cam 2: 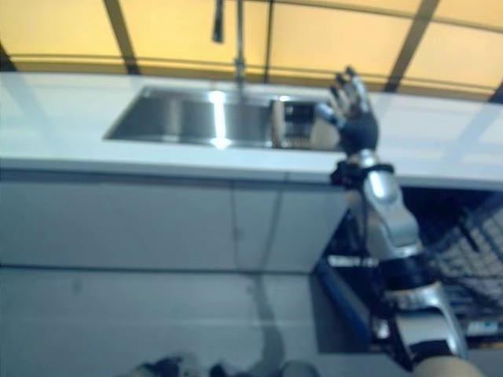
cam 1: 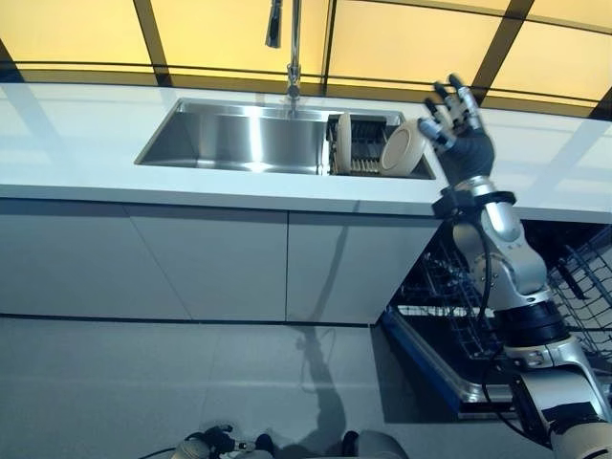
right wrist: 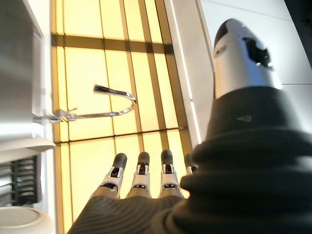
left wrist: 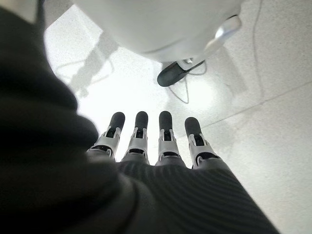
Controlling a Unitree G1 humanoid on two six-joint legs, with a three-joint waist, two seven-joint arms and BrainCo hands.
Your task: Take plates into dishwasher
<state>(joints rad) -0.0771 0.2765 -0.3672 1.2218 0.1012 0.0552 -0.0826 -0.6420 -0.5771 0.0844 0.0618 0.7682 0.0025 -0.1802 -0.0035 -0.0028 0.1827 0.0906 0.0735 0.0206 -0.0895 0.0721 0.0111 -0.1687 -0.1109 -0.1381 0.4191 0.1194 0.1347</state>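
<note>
the right robot hand (cam 1: 466,143) is raised above the white bench (cam 1: 86,143), at about two o'clock in the head view, just to the right of the steel sink (cam 1: 239,139). its fingers (right wrist: 141,178) are straight and spread, released, grasping nothing; the right wrist view shows them in a row pointing toward the yellow window panels (cam 1: 220,33), with the curved faucet (right wrist: 105,105) seen past them.

the plates sit in a dark rack (cam 1: 361,145) at the right end of the sink, at about one o'clock. one cream plate (cam 1: 404,148) leans at the rack's right side, tilted, its face turned toward the open palm and just beside the fingertips; whether it is touched i cannot tell. a second plate (cam 1: 342,142) stands upright on edge at the rack's left side, well apart from the hand. the faucet rises behind the sink at twelve o'clock.

below the bench run pale cabinet fronts (cam 1: 206,263). at four o'clock the dishwasher (cam 1: 435,316) stands open, its door dropped down with a blue edge, its wire basket (cam 1: 449,296) showing behind the right forearm. another wire rack (cam 1: 583,277) shows at the far right, at three to four o'clock.

the left robot hand (left wrist: 161,141) shows in its own wrist view and at the bottom edge of the head view, hanging low over the pale floor (left wrist: 273,122), fingers straight and side by side, released and holding nothing.
</note>
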